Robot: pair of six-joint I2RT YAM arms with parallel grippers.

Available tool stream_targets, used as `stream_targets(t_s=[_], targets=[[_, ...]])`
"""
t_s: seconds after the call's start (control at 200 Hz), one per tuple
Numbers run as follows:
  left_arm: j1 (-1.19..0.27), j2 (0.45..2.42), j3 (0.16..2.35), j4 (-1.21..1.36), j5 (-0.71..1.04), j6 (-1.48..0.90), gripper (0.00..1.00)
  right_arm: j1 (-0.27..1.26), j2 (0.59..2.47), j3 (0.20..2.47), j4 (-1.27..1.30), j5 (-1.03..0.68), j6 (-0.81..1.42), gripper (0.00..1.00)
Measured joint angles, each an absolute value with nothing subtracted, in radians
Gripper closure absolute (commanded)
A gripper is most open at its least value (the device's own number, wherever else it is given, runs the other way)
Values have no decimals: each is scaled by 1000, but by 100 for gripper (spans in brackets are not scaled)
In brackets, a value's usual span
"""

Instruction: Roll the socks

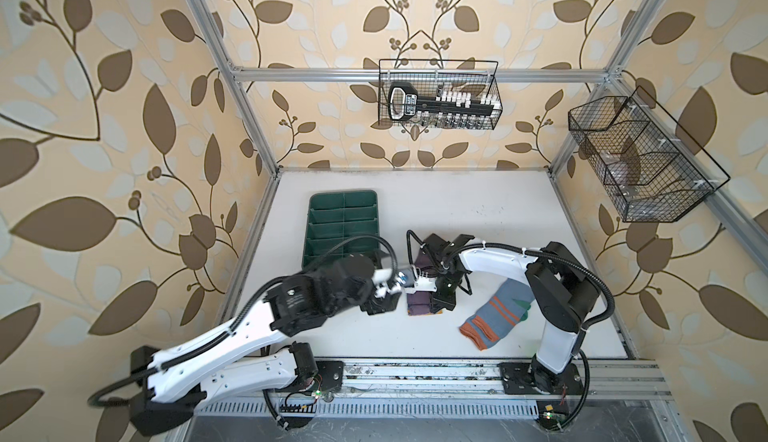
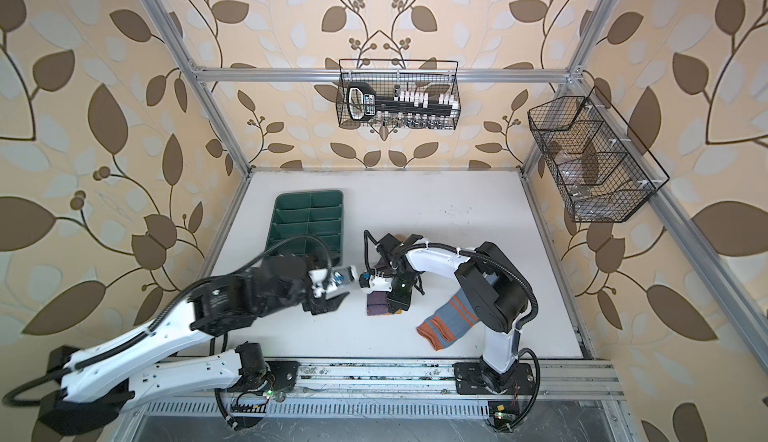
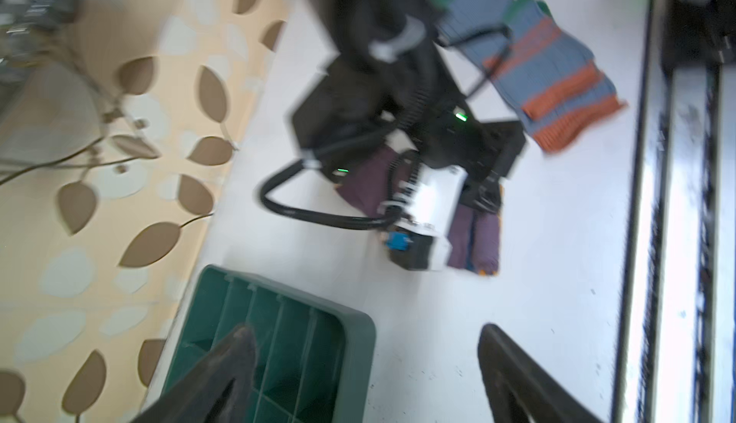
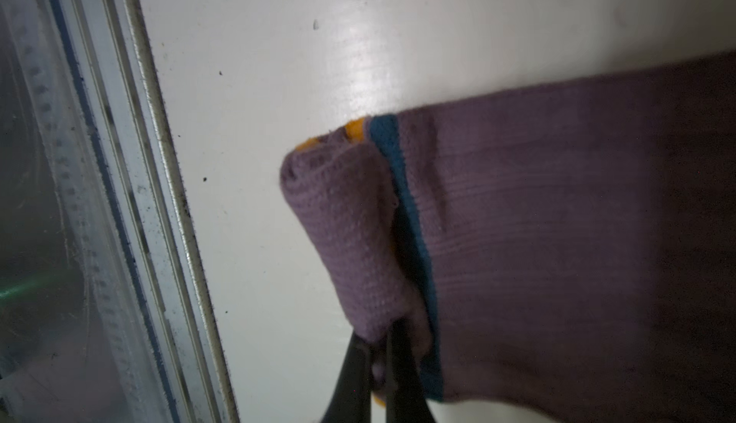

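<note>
The right end effector [image 4: 381,341] is clamped on the rolled near end of the purple sock [image 4: 557,242], which lies in the middle of the worktop [image 1: 478,211]. The left end effector [image 3: 370,361], fingers apart and holding nothing, hangs just left of it, near the green tray [image 1: 343,193]. The grey-blue sock [image 1: 494,311] lies to the right, apart.
</note>
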State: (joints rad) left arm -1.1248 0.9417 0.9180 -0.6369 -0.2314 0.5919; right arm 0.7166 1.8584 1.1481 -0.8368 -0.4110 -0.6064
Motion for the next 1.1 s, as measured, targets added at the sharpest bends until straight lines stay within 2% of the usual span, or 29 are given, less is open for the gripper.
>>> stream_targets(t_s=[0.09,0.17,0.4,0.49,0.57,0.805,0.885,1.1], targets=[[-1222,1062,826,-597,-273,608,15,704,1877,1161,-852,-434,-606,100],[-1258,1151,766,-551,-281,604,21,697,1888,1169,-863,-448,-606,100],[-1264,1399,768,-395,-299,511,25,691,1892,1169,-864,-461,-606,100],[-1264,1464,777,-353,-298,487,29,691,1892,1169,-864,-462,-606,100],[-1264,1517,789,-317,-299,478,37,690,1892,1169,-864,-462,-606,100],[-1264,1622,810,-258,-337,457,79,688,1891,1168,-863,-464,-606,100],[-1262,1647,820,-256,-366,440,90,688,1884,1162,-856,-464,-600,100],[-1216,1667,857,-279,-352,446,95,678,1818,1095,-771,-430,-579,83]])
